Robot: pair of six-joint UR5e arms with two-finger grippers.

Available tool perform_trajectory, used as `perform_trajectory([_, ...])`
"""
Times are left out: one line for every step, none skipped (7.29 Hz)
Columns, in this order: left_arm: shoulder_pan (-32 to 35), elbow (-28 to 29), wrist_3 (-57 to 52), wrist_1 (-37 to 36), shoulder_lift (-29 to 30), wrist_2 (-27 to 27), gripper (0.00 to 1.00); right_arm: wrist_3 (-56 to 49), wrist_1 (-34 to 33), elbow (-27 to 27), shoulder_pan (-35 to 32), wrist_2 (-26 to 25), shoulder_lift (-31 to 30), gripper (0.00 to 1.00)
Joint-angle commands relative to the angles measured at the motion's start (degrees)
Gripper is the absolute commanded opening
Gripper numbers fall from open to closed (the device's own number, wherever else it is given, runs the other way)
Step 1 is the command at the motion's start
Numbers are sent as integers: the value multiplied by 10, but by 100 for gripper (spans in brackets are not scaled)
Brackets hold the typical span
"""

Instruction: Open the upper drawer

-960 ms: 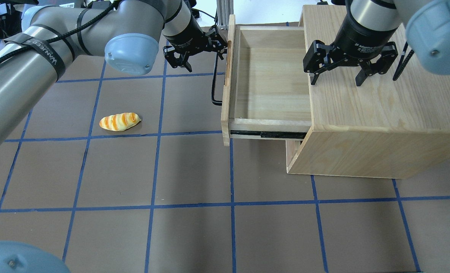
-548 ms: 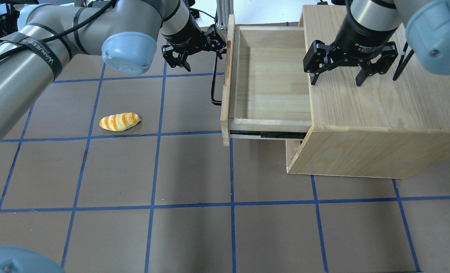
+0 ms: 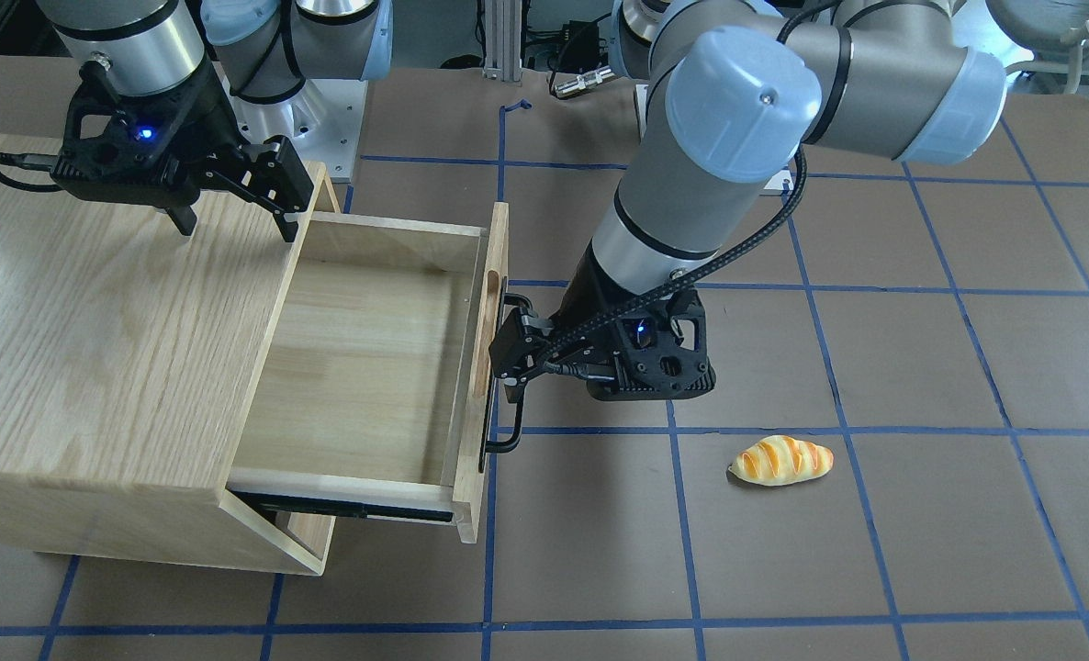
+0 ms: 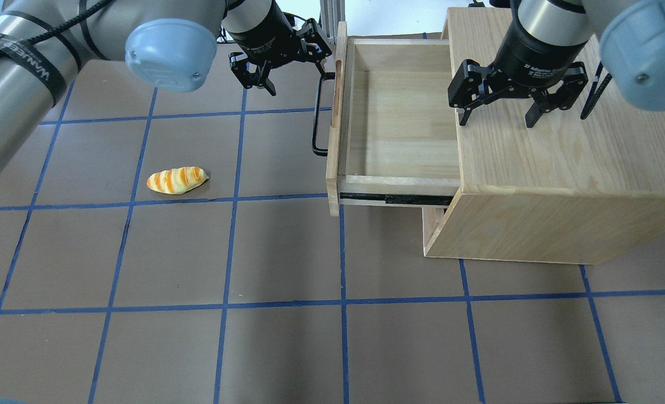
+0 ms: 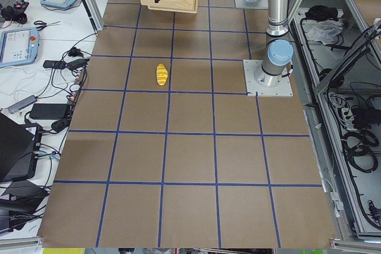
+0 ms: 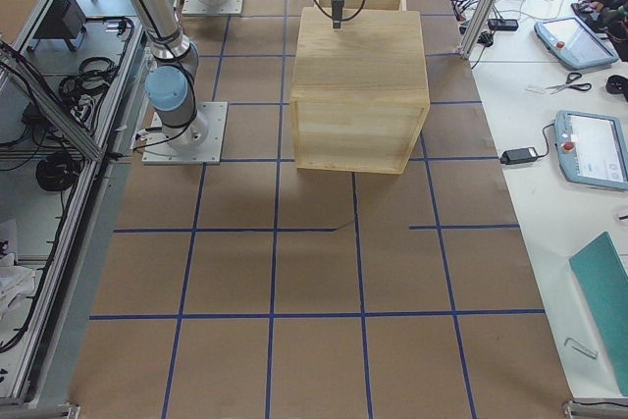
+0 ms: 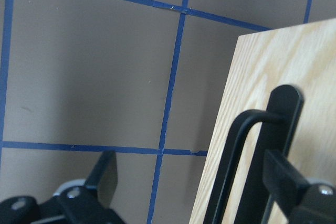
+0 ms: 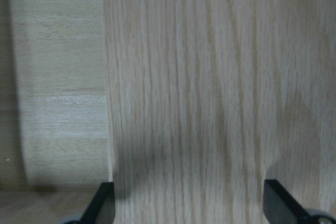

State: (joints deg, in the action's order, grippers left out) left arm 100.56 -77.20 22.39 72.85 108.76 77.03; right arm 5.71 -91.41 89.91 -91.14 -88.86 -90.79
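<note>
The upper drawer (image 4: 400, 112) stands pulled far out of the oak box body (image 4: 562, 157), and its inside shows bare. Its front panel (image 4: 335, 112) bears the black bar handle (image 4: 317, 120), which also shows in the front-facing view (image 3: 499, 413). My left gripper (image 4: 298, 76) is open beside the far end of the handle, with the handle (image 7: 231, 166) between its spread fingers and not clamped. It also shows in the front-facing view (image 3: 508, 358). My right gripper (image 4: 498, 118) is open and empty just above the box top near the drawer opening.
A toy bread loaf (image 4: 176, 180) lies on the brown table to the left of the drawer. A plain lower panel (image 4: 430, 224) shows under the open drawer. The drawer's black slide rail (image 4: 394, 198) sticks out at its near side.
My left arm and gripper have risen a little, uncovering more of the bar. The drawer, right gripper and bread have not moved.
</note>
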Motion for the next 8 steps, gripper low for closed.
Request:
perform_trajectory([-23,31,-23,48,-19,0,100,0,0,0,0,-1,0,100])
perform_trajectory([-48,34,-77,69,-31,0,100,0,0,0,0,-1,0,100])
perform_trajectory([-72,33,-122,83,-44,55,100,0,0,0,0,-1,0,100])
perform_trajectory([-81,27,-150,95,-54,85,100,0,0,0,0,-1,0,100])
perform_trajectory([-80,18,-151,103,-63,88,100,0,0,0,0,0,0,100])
perform_trajectory([-86,3,-151,108,-72,92,100,0,0,0,1,-1,0,100])
perform_trajectory([-88,-14,-151,115,-87,92,100,0,0,0,0,-1,0,100])
perform_trajectory([-91,-25,-152,118,-105,95,100,0,0,0,0,0,0,100])
